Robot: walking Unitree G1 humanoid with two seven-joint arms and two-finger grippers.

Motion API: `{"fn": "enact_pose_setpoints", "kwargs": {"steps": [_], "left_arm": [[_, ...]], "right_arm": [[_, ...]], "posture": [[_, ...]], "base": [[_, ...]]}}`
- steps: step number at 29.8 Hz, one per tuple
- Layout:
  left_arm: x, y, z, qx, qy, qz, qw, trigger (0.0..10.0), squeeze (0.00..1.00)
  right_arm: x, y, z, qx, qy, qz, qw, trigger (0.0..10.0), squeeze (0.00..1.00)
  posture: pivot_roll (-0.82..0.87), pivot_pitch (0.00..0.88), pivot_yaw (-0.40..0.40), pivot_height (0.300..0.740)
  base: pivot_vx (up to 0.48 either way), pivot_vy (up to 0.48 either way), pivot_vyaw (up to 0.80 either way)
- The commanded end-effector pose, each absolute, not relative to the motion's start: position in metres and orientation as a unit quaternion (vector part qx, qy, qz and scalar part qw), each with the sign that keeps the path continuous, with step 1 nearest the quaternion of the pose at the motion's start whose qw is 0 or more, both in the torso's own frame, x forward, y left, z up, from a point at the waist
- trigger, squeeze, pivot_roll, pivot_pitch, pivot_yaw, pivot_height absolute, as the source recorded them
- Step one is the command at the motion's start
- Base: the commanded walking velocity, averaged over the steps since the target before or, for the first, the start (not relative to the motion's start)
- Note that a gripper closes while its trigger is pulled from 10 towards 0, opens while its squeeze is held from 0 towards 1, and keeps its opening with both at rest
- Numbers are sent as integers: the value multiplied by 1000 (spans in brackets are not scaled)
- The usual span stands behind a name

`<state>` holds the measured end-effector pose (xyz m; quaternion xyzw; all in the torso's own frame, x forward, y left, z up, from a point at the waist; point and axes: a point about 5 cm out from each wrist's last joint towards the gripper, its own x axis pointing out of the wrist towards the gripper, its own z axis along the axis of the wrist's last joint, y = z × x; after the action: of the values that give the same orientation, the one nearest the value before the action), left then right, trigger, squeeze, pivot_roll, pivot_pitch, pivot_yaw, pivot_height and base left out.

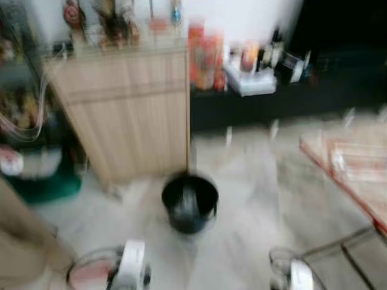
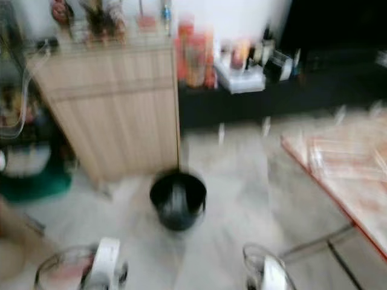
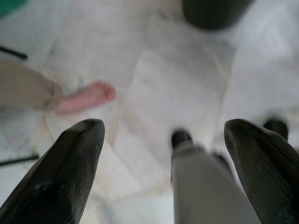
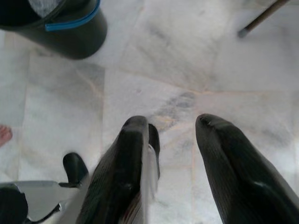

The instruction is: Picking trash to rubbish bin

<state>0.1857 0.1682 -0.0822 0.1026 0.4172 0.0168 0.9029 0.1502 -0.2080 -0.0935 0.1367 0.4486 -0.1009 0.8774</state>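
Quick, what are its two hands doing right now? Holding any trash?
Left hand: open, fingers spread wide, nothing between them, above the marble floor.
Right hand: fingers apart; a thin whitish scrap against one finger, unclear.

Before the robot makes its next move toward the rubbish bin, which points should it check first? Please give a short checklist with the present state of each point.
1. Bin found: ok. The black rubbish bin stands on the floor ahead, in front of the wooden cabinet.
2. Head views sharp: not ok. Both eye views are blurred.
3. Left claw free: ok. It is open, with nothing between its fingers.
4. Trash in the right claw: cannot tell. It is open, and a pale sliver lies along one finger.
5. Person out of the way: not ok. A bare foot is on the floor in the left wrist view.
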Motion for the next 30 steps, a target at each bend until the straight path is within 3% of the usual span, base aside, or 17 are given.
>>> {"fn": "enact_pose_setpoints", "kwargs": {"steps": [1, 6, 30], "left_arm": [[192, 166, -79, 112, 410, 8, 905, 10000, 0], [192, 166, -79, 113, 409, 7, 906, 10000, 0], [193, 166, -79, 113, 410, 7, 905, 10000, 0]], "right_arm": [[147, -209, -95, 139, 452, -105, 875, 10000, 0], [146, -208, -95, 139, 453, -105, 874, 10000, 0], [147, -209, -95, 139, 451, -106, 875, 10000, 0]], "posture": [[-67, 22, -49, 740], [-64, 21, -50, 740], [-58, 11, -50, 740]], "base": [[-251, 0, 0], [-254, 0, 0], [0, 0, 0]]}}
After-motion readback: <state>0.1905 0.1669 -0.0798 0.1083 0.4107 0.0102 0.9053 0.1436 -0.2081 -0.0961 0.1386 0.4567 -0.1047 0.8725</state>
